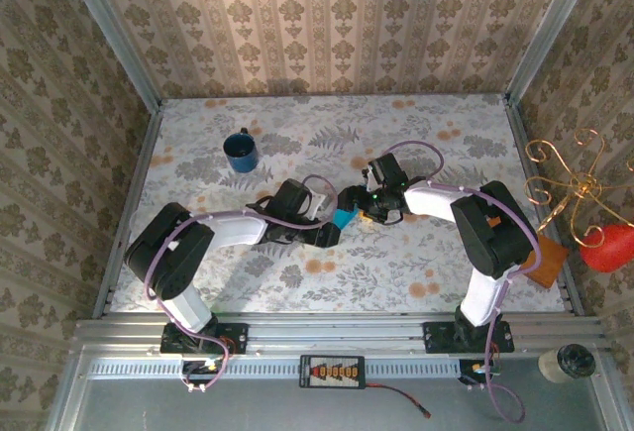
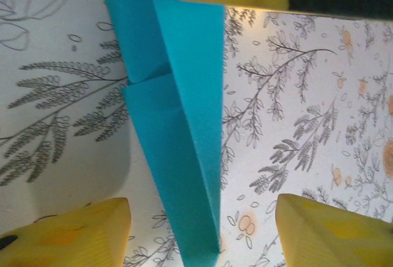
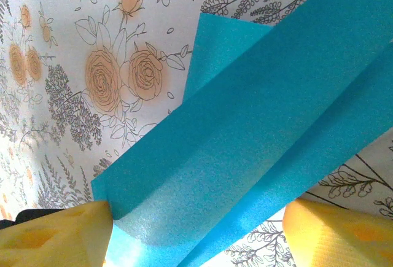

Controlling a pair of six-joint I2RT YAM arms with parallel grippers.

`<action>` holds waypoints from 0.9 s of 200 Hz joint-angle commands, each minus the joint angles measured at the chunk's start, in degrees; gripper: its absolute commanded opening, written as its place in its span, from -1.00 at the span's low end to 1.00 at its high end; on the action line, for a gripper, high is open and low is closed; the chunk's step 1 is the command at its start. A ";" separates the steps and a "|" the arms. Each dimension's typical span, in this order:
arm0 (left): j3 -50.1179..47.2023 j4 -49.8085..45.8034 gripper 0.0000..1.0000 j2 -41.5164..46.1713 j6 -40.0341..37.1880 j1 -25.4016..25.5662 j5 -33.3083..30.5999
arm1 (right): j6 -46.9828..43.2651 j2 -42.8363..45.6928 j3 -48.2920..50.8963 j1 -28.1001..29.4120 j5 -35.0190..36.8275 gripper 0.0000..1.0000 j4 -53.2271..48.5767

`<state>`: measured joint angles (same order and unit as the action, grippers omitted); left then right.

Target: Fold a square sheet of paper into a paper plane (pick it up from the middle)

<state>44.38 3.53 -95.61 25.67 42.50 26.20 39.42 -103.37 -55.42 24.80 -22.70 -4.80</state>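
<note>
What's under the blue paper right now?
The flowered table cover shows on both sides of the folded paper. The patch straight beneath the paper is covered. Whether the paper touches the cover, I cannot tell.

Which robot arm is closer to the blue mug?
Left. The left arm stretches out just to the near right of the mug; the right arm comes in from the far right, much further from it.

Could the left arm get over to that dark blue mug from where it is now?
Probably yes. The mug stands alone, nothing between it and the left gripper, whose open fingers straddle the folded paper without gripping it.
</note>
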 commanded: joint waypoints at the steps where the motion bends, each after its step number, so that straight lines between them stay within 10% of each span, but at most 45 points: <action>1: -0.52 1.65 0.22 -0.14 2.49 -0.18 -2.19 | 0.37 -4.06 1.01 -0.10 5.69 0.54 -4.34; 180: -1.24 6.36 -0.27 -4.67 8.43 -2.42 2.76 | 1.27 -4.87 2.01 -0.09 5.87 0.50 -3.99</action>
<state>42.76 10.09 -98.32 33.04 40.03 27.20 40.56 -103.57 -55.44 24.77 -22.37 -4.80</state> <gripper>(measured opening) 0.370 0.751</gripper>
